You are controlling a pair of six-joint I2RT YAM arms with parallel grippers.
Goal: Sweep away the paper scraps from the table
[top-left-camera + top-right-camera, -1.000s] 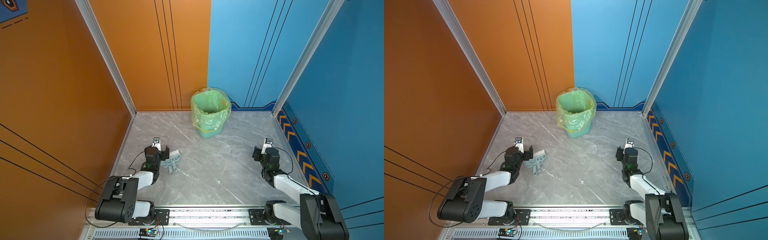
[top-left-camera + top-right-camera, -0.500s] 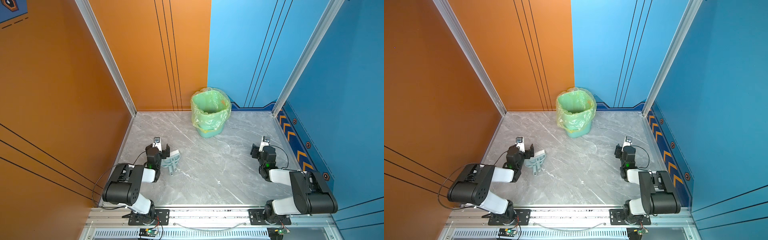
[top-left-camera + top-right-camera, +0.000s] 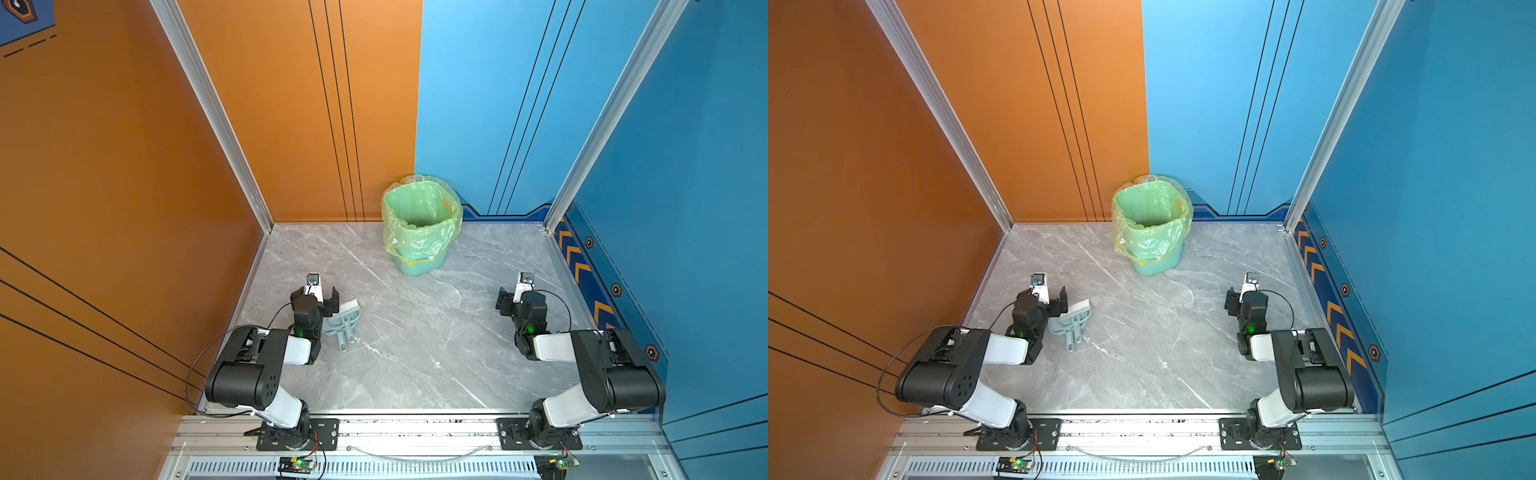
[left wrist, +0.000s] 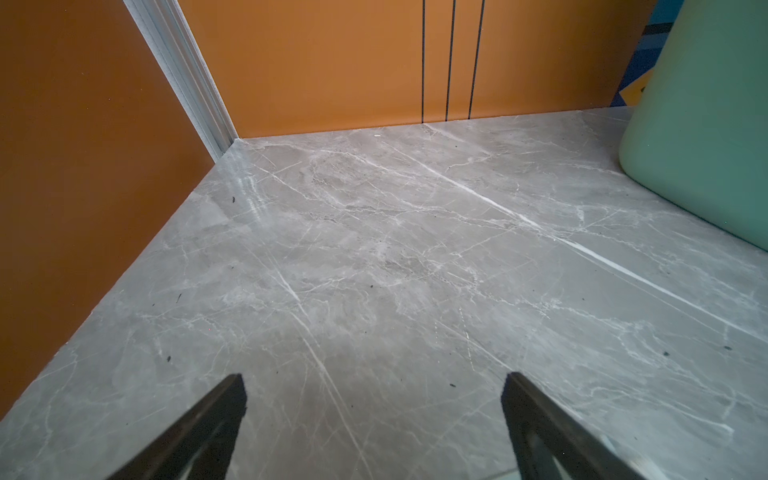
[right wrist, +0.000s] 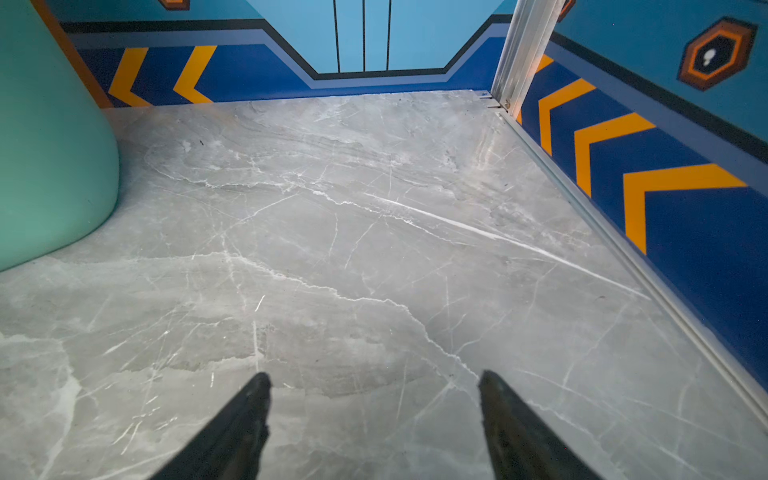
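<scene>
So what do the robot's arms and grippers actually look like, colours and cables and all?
The left arm and right arm match: bulky black joints linked by white segments, on black base plates. A thin black cable loops off each, and a green light glows near each wrist. The left gripper and right gripper have dark, tapered fingers.

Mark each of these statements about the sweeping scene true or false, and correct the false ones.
1. The bin stands upright at the back of the table. True.
2. The left gripper is shut on the brush. False: its jaws are open and empty, and the brush lies on the table next to it.
3. The right gripper is open and holds nothing. True.
4. Crumpled paper wads litter the middle of the table. False: none shows there.
</scene>
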